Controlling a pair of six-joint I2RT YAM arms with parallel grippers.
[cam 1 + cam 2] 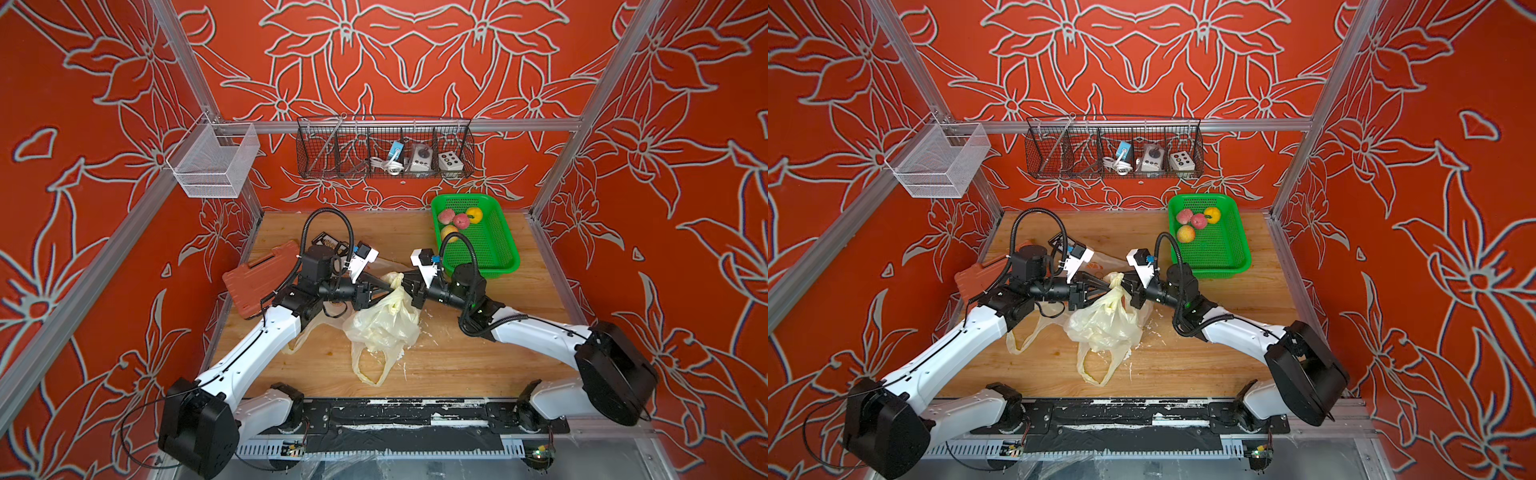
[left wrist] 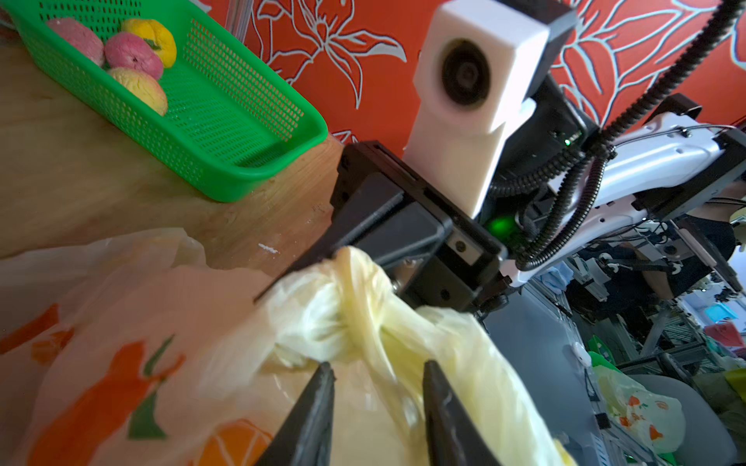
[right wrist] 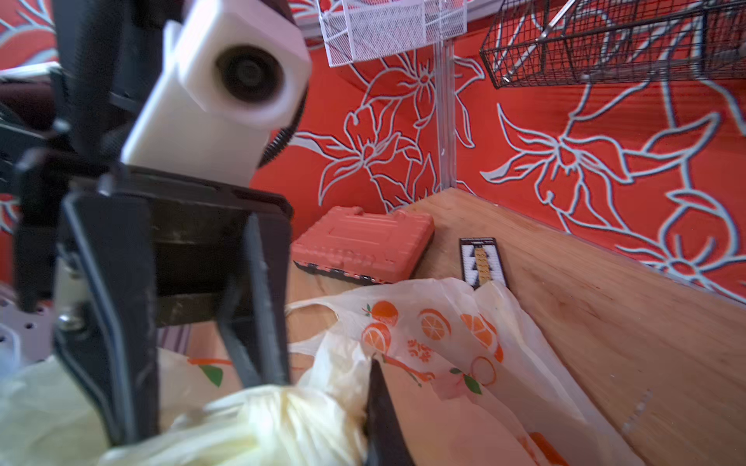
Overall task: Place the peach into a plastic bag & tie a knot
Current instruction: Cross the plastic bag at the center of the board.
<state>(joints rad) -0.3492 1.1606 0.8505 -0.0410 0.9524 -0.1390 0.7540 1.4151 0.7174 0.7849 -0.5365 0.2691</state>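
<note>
Front table (image 1: pixel 449 365) wood lies open; left gripper (image 2: pixel 377 365) half-closed astride bag (image 1: pixel 384 324) neck, grip unclear; right gripper (image 2: pixel 278 284) closed against knot (image 2: pixel 347 298).

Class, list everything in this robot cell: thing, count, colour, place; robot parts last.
cream bag: one, cream, table centre
knot: one, cream, bag top
printed bag: at least one, orange prints, table
fruit: four, pink and yellow, in green basket
green basket: one, green, table's back right
tool case: one, orange-red, table's left
black card: one, black, beside case
wire basket: one, black, back rail
mesh basket: one, white, left rail
table: one, wooden, below
left gripper: one, black, jaws apart at cream plastic
right gripper: one, black, shut at knot
</note>
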